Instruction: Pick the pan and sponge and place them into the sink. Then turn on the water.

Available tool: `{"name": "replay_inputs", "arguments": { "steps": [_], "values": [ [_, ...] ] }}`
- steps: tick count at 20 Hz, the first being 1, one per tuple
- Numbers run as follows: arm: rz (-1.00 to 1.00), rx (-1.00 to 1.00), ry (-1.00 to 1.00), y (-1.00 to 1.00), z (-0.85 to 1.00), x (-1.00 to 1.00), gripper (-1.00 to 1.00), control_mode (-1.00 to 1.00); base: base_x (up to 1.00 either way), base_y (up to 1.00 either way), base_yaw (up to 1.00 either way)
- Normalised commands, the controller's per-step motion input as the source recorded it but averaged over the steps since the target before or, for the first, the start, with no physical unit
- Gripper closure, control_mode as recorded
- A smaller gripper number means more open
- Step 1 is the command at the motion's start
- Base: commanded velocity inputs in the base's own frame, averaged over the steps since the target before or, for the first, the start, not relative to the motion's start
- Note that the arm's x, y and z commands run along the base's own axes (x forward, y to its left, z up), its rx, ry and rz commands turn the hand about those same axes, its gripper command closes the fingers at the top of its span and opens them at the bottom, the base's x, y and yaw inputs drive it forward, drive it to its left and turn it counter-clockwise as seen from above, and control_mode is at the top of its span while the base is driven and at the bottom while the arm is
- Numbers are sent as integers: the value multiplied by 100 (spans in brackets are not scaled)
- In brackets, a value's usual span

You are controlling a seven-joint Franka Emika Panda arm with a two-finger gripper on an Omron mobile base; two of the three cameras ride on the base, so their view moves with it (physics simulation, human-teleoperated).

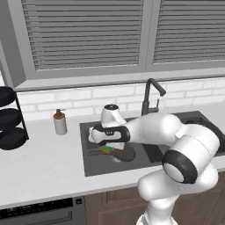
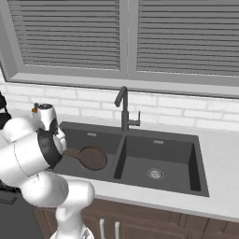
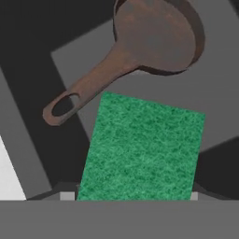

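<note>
The sink (image 2: 140, 140) is sitting in the pale worktop (image 1: 44, 162) below the window, and everything is happening at its left basin. The pan (image 2: 93, 158) is lying on the floor of that basin, its long handle (image 3: 84, 86) pointing toward the basin's left wall. The arm is reaching over the sink's front edge, and the gripper (image 1: 107, 148) is hanging just above the left basin, holding the sponge (image 3: 142, 149) green side up between its tips, right beside the pan's handle. I can't tell whether the sponge is touching the basin floor. The faucet (image 2: 124, 109) is standing at the back of the sink, between the two basins. A soap dispenser (image 1: 59, 122) is standing on the worktop left of the sink.
</note>
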Motion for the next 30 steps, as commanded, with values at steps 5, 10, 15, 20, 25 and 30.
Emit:
{"name": "replay_inputs", "arguments": {
  "steps": [5,10,15,20,25,30],
  "values": [
    [-1,0,0,-54,0,11,100,-100,0,0,0],
    [-1,0,3,-15,-10,34,100,-100,0,0,0],
    [0,0,9,-10,-23,39,100,-100,0,0,0],
    [-1,0,8,0,-27,38,100,-100,0,0,0],
    [-1,0,7,0,-29,40,100,-100,0,0,0],
    [0,-1,4,0,-30,41,100,-100,0,0,0]
  ]
}}
